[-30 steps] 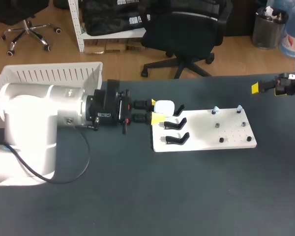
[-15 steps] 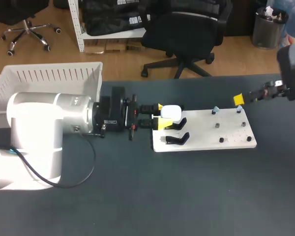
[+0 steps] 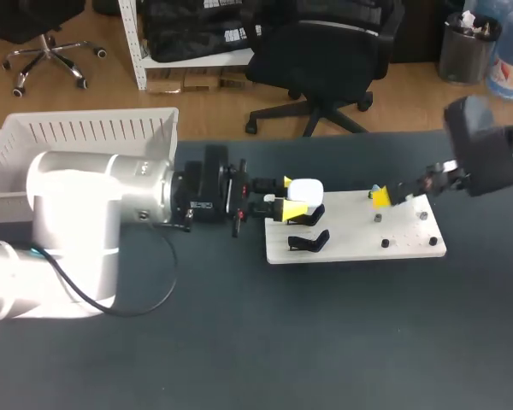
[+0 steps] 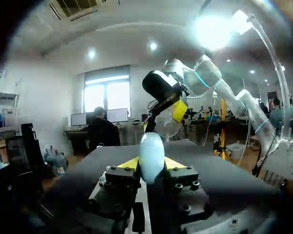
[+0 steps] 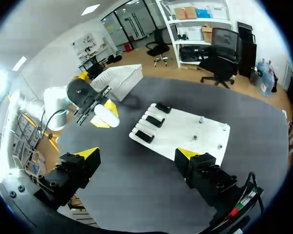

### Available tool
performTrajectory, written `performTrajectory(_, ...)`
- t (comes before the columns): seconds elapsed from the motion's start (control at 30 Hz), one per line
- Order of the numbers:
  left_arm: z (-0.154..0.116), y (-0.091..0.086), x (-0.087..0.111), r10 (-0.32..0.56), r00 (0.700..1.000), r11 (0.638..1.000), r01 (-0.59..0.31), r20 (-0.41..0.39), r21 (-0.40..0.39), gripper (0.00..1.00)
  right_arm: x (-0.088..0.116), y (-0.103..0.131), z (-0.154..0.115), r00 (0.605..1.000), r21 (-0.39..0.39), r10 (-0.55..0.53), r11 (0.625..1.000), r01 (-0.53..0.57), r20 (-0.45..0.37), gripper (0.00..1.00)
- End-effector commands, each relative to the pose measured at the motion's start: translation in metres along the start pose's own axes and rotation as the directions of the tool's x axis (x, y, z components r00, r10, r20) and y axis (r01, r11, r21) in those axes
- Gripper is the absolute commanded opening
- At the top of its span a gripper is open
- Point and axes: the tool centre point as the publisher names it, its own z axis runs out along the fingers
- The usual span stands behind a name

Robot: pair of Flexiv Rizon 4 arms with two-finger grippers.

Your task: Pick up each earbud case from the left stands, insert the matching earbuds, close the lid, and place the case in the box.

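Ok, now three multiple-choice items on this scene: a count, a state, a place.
1. Black stands on the white board: A) one B) three C) six
2. The right pincer is: A) open, empty B) shut on a stand C) shut on the board
3. The white case is: A) on a stand B) in the right pincer C) in the left pincer
Answers: 1 B: three show in the right wrist view. 2 A: its tips stand wide apart. 3 C: yellow tips clamp it.
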Motion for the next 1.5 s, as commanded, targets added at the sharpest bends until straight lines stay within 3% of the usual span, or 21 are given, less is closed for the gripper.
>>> performTrajectory(0.03,0.002,0.002,0.001,0.001,1.000,1.000,-0.001,0.004,-0.005,0.00,-0.002,0.012,0.013,1.000,0.002,0.011,1.000,-0.010,-0.005,1.00)
performTrajectory(0.67,0.002,0.002,0.001,0.001,1.000,1.000,-0.001,0.004,-0.005,0.00,-0.023,0.043,0.057,0.998,-0.085,-0.018,0.996,0.013,-0.054,1.00)
performTrajectory(1.5,0.002,0.002,0.001,0.001,1.000,1.000,-0.001,0.004,-0.005,0.00,-0.031,0.028,0.078,0.997,-0.056,-0.006,0.998,0.002,-0.071,1.00)
